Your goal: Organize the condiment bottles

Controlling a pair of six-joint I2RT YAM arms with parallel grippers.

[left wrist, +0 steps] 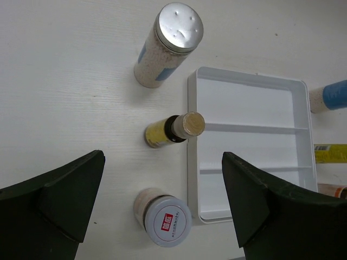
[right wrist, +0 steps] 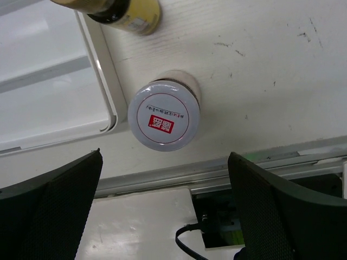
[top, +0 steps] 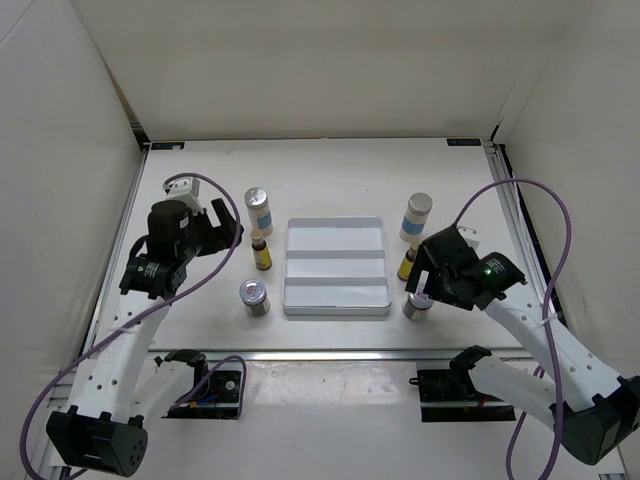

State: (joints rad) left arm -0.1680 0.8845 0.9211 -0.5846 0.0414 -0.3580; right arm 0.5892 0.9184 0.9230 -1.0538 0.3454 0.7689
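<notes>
A white tray [top: 335, 292] lies mid-table. To its left stand a tall white blue-labelled bottle [top: 258, 209], a slim yellow tan-capped bottle [top: 261, 252] and a squat silver-lidded jar [top: 254, 297]. To its right stand a second tall bottle [top: 416, 216], a yellow bottle [top: 407, 264] and a jar [top: 415, 306]. My left gripper [top: 226, 228] is open and empty above the left group; its view shows the tall bottle [left wrist: 165, 46], yellow bottle [left wrist: 173, 129] and jar [left wrist: 162, 216]. My right gripper [top: 425, 278] is open and empty over the right jar [right wrist: 164, 115], beside the yellow bottle [right wrist: 122, 13].
The tray has three empty compartments and shows in the left wrist view [left wrist: 193, 162] and the right wrist view [right wrist: 103, 92]. White walls enclose the table. A metal rail [top: 340, 352] runs along the near edge, close to the right jar.
</notes>
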